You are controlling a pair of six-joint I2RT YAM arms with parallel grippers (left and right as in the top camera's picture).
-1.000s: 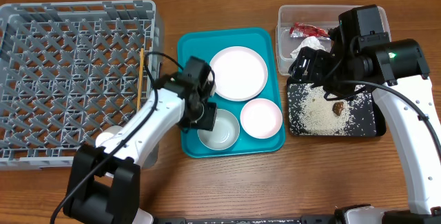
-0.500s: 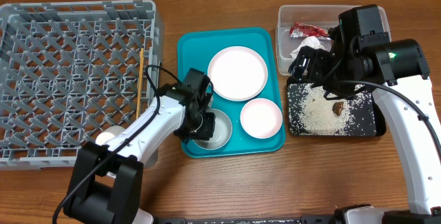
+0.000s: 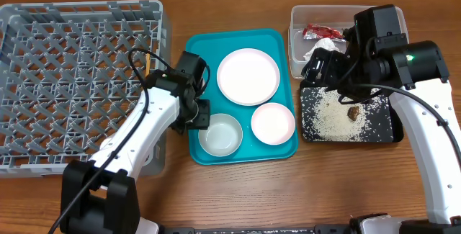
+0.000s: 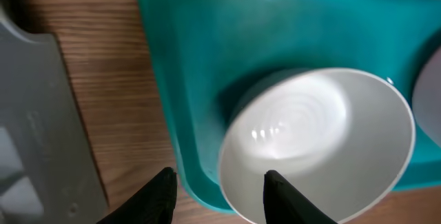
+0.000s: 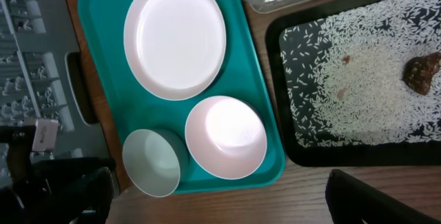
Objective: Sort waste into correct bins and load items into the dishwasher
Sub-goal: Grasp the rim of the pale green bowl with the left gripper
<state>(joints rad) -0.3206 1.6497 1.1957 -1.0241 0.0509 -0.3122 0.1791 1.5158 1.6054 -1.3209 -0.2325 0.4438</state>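
Left gripper [image 4: 220,193] spread, empty, straddling near rim of grey bowl [image 4: 317,141] at front-left corner of teal tray [image 4: 275,31]. Best: outer finger inside tray lip, then pinch rim firmly. Right gripper [image 5: 231,196] wide open, empty, above black tray [image 3: 395,135].

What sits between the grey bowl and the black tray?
The white bowl, on the teal serving tray; past it, a narrow strip of table before the black tray. The overhead view shows it.

We see only a tip of the thin wooden chopstick [image 3: 147,62]; the left arm [image 3: 142,129] hides the rest.
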